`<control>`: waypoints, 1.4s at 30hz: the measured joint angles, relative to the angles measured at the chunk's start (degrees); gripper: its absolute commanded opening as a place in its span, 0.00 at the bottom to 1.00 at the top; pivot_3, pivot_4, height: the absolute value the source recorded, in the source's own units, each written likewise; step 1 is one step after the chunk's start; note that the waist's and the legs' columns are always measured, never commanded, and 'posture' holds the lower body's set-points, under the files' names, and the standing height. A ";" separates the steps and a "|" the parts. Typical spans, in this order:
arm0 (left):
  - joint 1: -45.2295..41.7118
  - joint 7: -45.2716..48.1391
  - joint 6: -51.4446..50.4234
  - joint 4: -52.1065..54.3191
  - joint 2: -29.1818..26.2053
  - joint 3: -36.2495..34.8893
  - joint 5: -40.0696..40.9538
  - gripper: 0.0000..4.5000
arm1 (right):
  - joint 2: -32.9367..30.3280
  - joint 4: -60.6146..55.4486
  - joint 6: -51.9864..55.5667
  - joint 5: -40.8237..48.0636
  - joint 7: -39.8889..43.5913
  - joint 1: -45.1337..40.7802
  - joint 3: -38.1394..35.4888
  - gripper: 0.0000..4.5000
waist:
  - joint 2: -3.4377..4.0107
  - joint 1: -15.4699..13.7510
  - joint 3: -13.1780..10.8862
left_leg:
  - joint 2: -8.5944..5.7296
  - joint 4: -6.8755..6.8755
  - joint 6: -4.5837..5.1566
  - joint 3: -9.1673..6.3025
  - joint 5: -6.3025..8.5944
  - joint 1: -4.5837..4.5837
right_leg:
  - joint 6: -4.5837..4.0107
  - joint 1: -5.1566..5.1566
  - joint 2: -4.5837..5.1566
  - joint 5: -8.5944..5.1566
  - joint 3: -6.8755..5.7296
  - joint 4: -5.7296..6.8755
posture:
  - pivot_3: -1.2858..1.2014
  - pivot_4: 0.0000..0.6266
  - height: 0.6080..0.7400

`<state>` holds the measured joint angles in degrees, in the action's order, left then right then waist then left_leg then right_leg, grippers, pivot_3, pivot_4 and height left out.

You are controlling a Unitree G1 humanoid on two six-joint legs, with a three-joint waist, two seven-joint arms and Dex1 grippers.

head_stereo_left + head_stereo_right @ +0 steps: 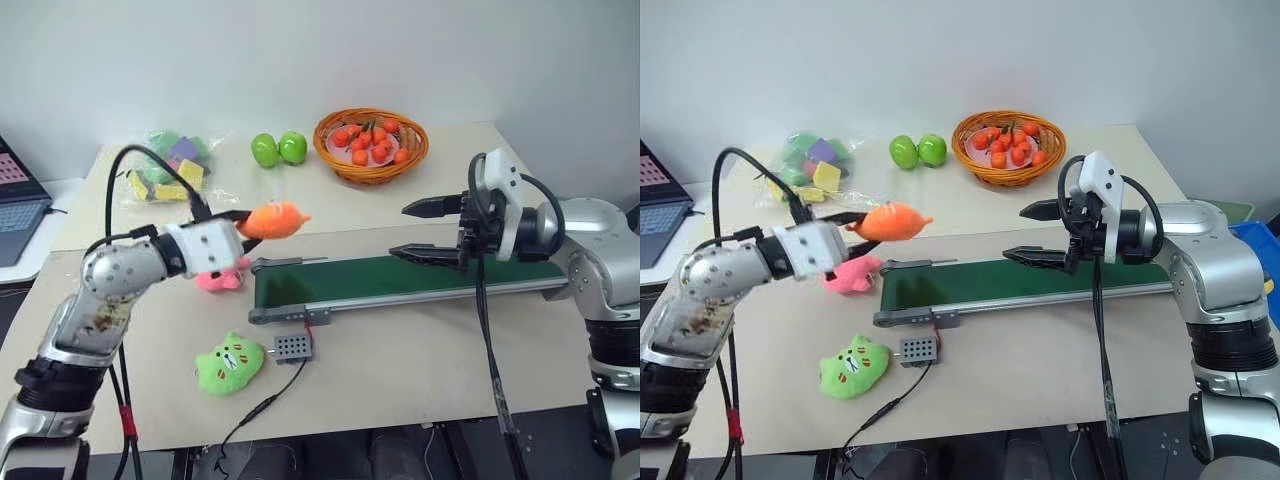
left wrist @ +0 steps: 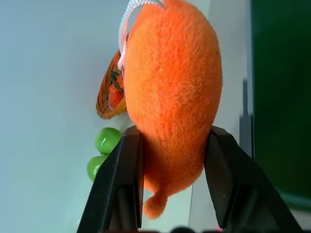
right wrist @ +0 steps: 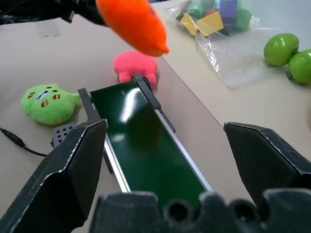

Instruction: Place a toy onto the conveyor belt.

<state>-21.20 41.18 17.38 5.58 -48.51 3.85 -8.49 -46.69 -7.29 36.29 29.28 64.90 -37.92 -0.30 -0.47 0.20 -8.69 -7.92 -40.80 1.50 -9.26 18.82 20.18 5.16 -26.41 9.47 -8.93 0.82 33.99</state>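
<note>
The toy (image 1: 272, 220) is a small orange plush, held in the air just past the left end of the conveyor belt (image 1: 400, 275). My left gripper (image 1: 248, 228) is shut on the toy, and in the left wrist view both fingers (image 2: 121, 179) press its sides (image 2: 170, 97). The belt is dark green with grey rails and runs across the table's middle. My right gripper (image 1: 400, 231) hovers open over the belt's right half, nothing between its fingers (image 3: 68, 165). From the right wrist view the toy (image 3: 133, 24) hangs above the belt's far end (image 3: 141, 141).
A pink plush (image 1: 222, 278) lies by the belt's left end and a lime-green cat plush (image 1: 232, 364) lies in front of it. A grey box (image 1: 292, 347) with a cable sits below the belt. A wicker basket (image 1: 420, 150), two green apples (image 1: 278, 149) and a bag of blocks (image 1: 170, 165) stand behind.
</note>
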 measured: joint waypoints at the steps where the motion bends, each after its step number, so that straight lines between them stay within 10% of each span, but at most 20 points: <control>1: 0.34 -1.04 4.08 -1.35 -0.16 0.45 -2.35 0.40 | 0.01 0.00 -0.01 0.00 -0.04 0.00 0.00 1.00 | 0.00 -0.10 0.00 | 0.00 0.00 0.00 0.00 0.00 0.01 | 0.00 0.00 0.00 0.00 0.00 0.00 | 0.52 0.24 1.00; 11: 0.05 -16.94 28.19 -11.85 -0.73 3.89 -23.62 0.40 | 0.26 -0.12 -0.01 0.01 -0.79 0.18 -0.04 1.00 | 0.01 -0.34 0.00 | -0.01 0.00 0.01 0.01 0.00 0.01 | 0.01 0.00 0.00 0.01 -0.01 0.02 | 0.52 0.24 1.00; 28: -7.65 -31.53 35.06 -28.27 3.43 11.64 -36.56 0.40 | -0.21 -1.15 0.00 0.07 -1.52 0.73 -0.29 1.00 | 0.01 -0.25 0.00 | -0.03 -0.04 0.02 0.01 0.00 0.01 | 0.03 -0.01 0.00 0.02 -0.02 0.07 | 0.52 0.24 1.00; 37: -8.49 -29.04 35.24 -30.12 3.49 13.01 -30.17 0.99 | -0.91 -1.34 0.01 0.13 -1.79 1.08 -0.44 1.00 | 0.01 -0.04 0.01 | -0.02 -0.05 0.02 0.01 0.00 0.00 | 0.04 -0.01 0.00 0.02 -0.02 0.09 | 0.52 0.24 1.00; 42: -5.21 -17.19 28.56 -28.65 0.03 10.49 -13.82 0.99 | -1.69 -2.00 0.03 0.24 -1.86 2.74 -1.11 1.00 | 0.02 0.76 0.01 | -0.01 -0.05 0.02 0.03 0.00 0.01 | 0.04 -0.07 0.01 0.02 0.00 0.12 | 0.52 0.24 1.00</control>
<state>-26.41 23.99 45.94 -23.07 -48.48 14.34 -22.31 -48.38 -9.28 36.32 29.52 63.04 -35.18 -1.41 -0.45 0.96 -8.68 -7.93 -40.85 1.52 -9.23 18.82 20.19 5.20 -26.48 9.48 -8.90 0.82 34.11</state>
